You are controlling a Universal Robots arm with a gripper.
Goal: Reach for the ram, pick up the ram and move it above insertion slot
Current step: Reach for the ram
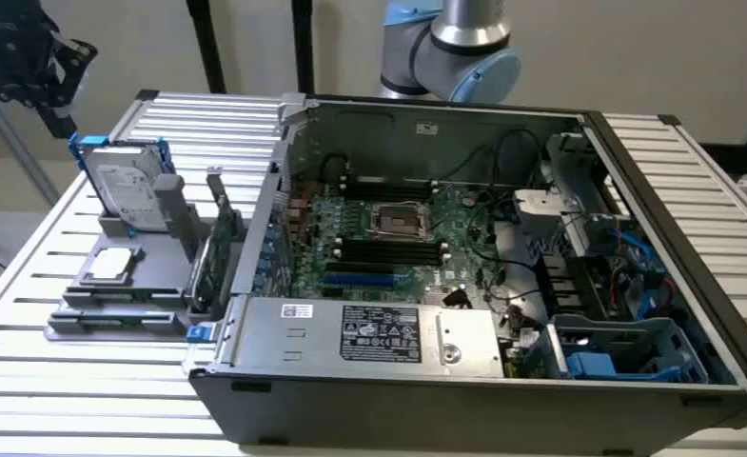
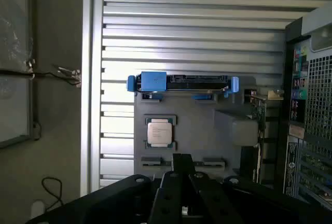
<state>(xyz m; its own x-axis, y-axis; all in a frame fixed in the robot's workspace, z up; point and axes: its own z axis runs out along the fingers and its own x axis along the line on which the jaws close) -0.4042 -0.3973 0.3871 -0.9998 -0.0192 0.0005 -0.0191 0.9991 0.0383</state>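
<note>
My gripper [image 1: 57, 114] hangs high at the exterior view's far left, above and behind the grey parts tray [image 1: 157, 286]. In the wrist view its fingertips [image 2: 181, 162] are pressed together, shut on nothing, looking down on the tray [image 2: 207, 130]. A long narrow strip [image 1: 114, 319] lies in clips across the tray's front; I cannot tell whether it is the ram. The black memory slots [image 1: 392, 252] lie on the motherboard inside the open computer case [image 1: 475, 381].
On the tray are a hard drive in a blue bracket [image 1: 126, 195] [image 2: 181, 83], a square silver processor [image 1: 109, 265] [image 2: 160, 132] and a green expansion card on edge [image 1: 225, 238] [image 2: 257, 130]. The arm's base [image 1: 456, 52] rises behind the case. Slatted table [image 1: 81, 390] surrounds everything.
</note>
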